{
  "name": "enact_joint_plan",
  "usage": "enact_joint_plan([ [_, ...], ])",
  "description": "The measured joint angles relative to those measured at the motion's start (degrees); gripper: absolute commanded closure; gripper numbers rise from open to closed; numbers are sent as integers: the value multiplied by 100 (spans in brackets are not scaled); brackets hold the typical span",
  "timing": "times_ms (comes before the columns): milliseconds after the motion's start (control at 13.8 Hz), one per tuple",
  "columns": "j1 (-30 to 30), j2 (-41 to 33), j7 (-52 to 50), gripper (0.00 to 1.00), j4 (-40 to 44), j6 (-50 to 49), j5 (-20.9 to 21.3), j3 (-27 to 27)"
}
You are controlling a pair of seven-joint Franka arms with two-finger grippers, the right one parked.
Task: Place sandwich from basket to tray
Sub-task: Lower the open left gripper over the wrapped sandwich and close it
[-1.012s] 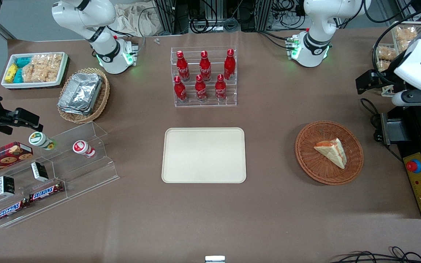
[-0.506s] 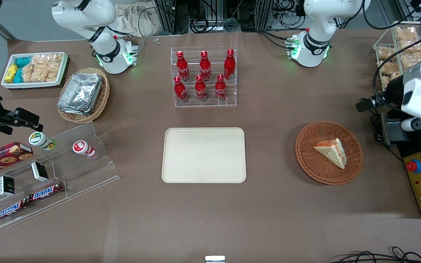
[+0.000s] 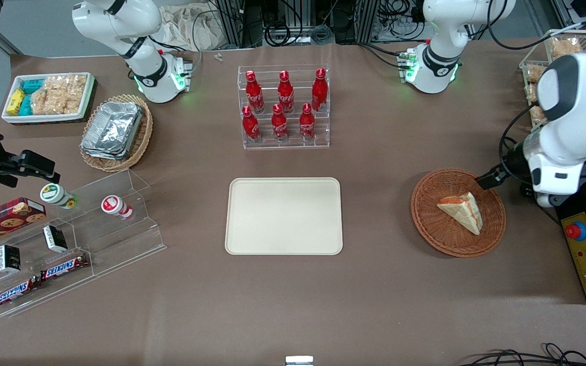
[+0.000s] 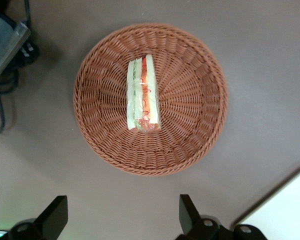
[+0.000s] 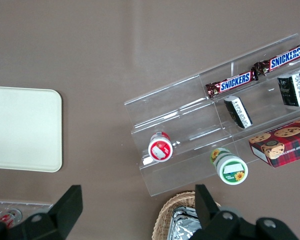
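Front view: worktop carries the tray at center, with the basket at its 3 o'clock, well apart. Sandwich lies in the basket. End effector hangs above the basket's rim, fingers spread wide, holding nothing.

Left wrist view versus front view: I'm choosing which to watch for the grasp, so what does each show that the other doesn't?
Only the left wrist view shows the sandwich's filling edge straight on. Only the front view shows the whole tray and the bottles. Both show the sandwich in the basket.
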Motion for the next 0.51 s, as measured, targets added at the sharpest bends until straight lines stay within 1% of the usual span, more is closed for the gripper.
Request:
enact_joint_plan([
  [289,2,61,-345,0,-1081,1383,-20,1],
  [506,5,433,-935,0,-1370,2190,-24,3],
])
